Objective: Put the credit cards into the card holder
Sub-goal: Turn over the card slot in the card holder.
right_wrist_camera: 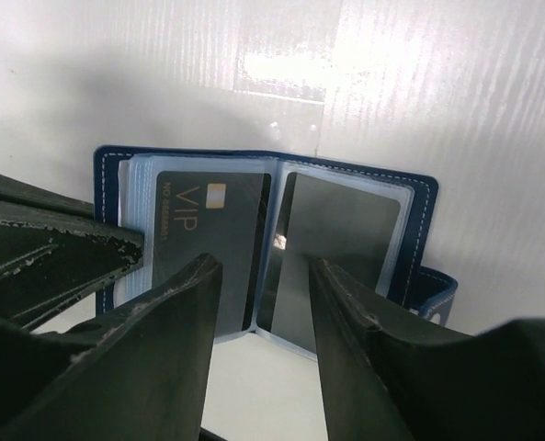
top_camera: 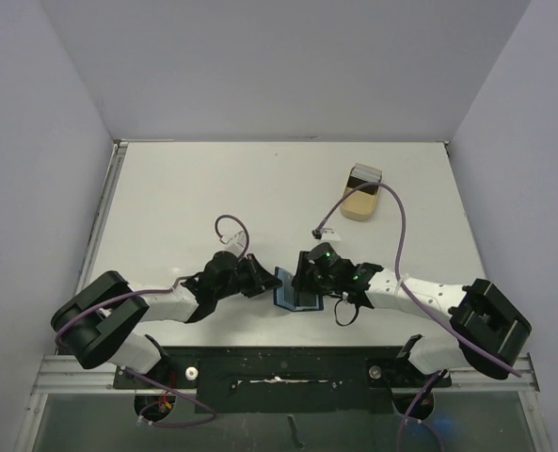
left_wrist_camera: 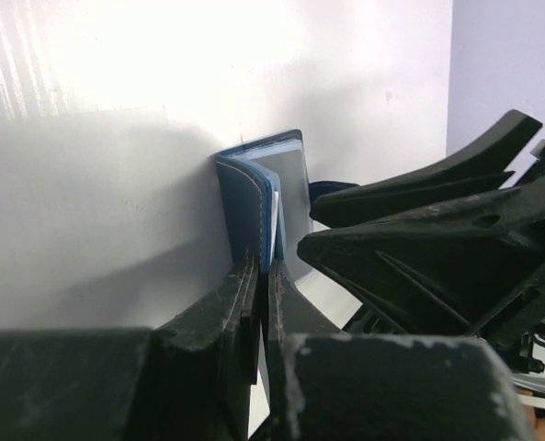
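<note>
The holder [right_wrist_camera: 422, 230] sat open on the table [top_camera: 213, 179] between both grippers, a black VIP card [right_wrist_camera: 208, 239] and a grey card [right_wrist_camera: 341, 248] in its sleeves. The left gripper [left_wrist_camera: 261, 268] pinched its cover edge, while the right gripper [right_wrist_camera: 265, 266] hung over it, fingers apart and holding nothing. A dish [top_camera: 357, 213] lay well apart, far right.

I am seeing a tan oval dish [top_camera: 358, 209] sitting on the white table [top_camera: 213, 188] at about one o'clock from its middle, toward the far right corner. Pale walls [top_camera: 34, 141] are closing in the table at nine, twelve and three o'clock.
</note>
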Controlling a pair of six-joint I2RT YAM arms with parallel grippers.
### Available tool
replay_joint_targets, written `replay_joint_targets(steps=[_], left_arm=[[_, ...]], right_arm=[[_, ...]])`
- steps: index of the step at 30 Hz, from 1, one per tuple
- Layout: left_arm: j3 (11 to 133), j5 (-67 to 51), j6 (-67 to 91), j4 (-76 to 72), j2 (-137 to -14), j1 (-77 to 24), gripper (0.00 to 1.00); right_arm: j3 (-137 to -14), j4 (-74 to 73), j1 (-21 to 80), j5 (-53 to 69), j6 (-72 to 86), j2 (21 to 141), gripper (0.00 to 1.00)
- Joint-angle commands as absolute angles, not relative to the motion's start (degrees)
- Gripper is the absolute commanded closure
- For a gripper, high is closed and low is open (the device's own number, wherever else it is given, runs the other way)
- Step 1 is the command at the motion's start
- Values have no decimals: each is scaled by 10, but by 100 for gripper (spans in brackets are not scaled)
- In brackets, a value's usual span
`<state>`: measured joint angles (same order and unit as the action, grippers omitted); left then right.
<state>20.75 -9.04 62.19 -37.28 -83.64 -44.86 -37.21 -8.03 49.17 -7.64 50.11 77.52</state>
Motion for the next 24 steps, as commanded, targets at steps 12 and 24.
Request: replay_joint_targets(steps=[12,24], left_arm=[[335,-29,550,-89,-758,-439,100],[347,-103,581,-189,-829,-444,100]], right_arm=[[-360,-79,479,-114,484,775,66],[-346,-28,484,-97,496,847,69]])
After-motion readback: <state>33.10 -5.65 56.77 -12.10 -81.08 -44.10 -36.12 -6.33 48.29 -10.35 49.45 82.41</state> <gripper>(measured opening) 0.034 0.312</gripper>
